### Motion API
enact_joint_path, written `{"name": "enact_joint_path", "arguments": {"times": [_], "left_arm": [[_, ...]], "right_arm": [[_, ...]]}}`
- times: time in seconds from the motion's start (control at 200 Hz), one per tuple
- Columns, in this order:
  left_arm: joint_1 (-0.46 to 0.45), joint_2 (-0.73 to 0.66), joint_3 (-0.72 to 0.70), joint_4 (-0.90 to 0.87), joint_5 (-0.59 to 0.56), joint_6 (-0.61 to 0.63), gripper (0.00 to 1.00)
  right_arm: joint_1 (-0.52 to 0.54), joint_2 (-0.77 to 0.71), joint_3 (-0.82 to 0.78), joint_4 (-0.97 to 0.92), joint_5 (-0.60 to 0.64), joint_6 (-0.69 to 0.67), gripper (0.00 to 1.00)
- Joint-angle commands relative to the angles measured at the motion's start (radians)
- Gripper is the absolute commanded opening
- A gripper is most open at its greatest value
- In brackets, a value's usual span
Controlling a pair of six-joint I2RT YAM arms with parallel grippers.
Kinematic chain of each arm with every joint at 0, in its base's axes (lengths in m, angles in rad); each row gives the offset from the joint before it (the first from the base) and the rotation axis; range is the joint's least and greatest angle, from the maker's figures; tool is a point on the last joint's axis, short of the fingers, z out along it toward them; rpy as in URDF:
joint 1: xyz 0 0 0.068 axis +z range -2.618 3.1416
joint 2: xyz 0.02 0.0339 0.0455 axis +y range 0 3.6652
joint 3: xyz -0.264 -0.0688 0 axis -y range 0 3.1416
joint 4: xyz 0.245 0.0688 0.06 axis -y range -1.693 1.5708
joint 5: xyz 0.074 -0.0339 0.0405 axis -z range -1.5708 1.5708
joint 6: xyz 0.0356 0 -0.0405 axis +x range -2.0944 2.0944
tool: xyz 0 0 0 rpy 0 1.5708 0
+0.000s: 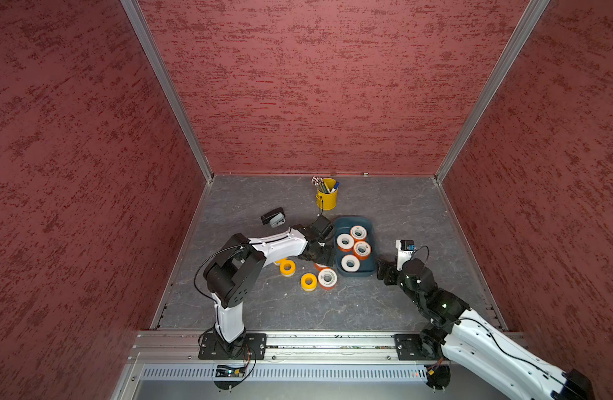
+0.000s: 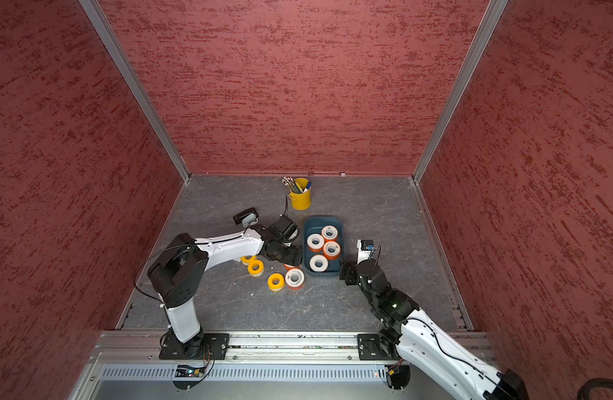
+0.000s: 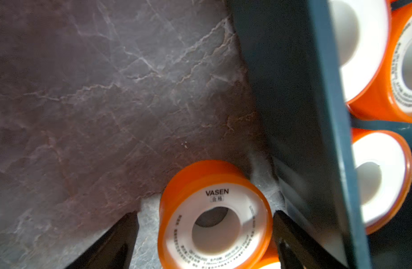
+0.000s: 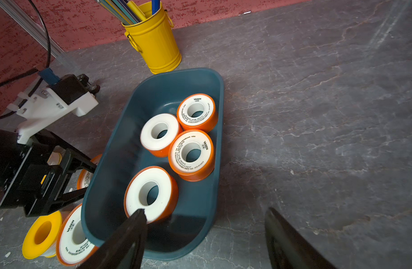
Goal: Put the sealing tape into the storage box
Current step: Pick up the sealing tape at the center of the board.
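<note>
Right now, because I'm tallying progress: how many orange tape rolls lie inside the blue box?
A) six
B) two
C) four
C: the right wrist view shows four orange rolls lying inside the blue box, and both top views show the same four.

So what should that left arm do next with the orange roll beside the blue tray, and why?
Most likely shut the left gripper on the orange roll. Its jaws stand open, one on each side of that roll, which lies flat on the table right beside the storage box wall, not yet gripped. Closing would secure it for lifting into the box.
</note>
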State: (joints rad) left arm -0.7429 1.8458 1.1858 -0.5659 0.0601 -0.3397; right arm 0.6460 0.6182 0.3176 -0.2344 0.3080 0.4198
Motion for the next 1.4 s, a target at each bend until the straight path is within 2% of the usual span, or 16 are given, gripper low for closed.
{"name": "enact_joint_path", "arguments": {"times": [0.0,0.466,0.711,0.882,1.047,1.393], "left_arm": [[-0.011,0.016,0.021,0.025,0.014,0.010,0.93],[-0.046,0.049,0.052,-0.004,-0.043,0.005,0.95],[-0.062,0.082,0.075,-0.037,-0.103,-0.013,0.91],[-0.060,0.081,0.069,-0.047,-0.135,-0.023,0.84],[-0.061,0.085,0.070,-0.057,-0.150,-0.031,0.69],[-0.060,-0.052,0.077,-0.080,-0.190,-0.035,0.63]], "right_arm": [[-0.002,0.002,0.000,0.032,0.011,0.005,0.81],[-0.002,0.012,0.002,0.035,0.010,0.005,0.81],[-0.002,0.015,0.002,0.037,0.009,0.005,0.82],[-0.002,0.018,0.002,0.038,0.007,0.004,0.82],[-0.002,0.021,0.004,0.038,0.008,0.004,0.82],[-0.002,0.023,0.003,0.039,0.006,0.004,0.82]]}}
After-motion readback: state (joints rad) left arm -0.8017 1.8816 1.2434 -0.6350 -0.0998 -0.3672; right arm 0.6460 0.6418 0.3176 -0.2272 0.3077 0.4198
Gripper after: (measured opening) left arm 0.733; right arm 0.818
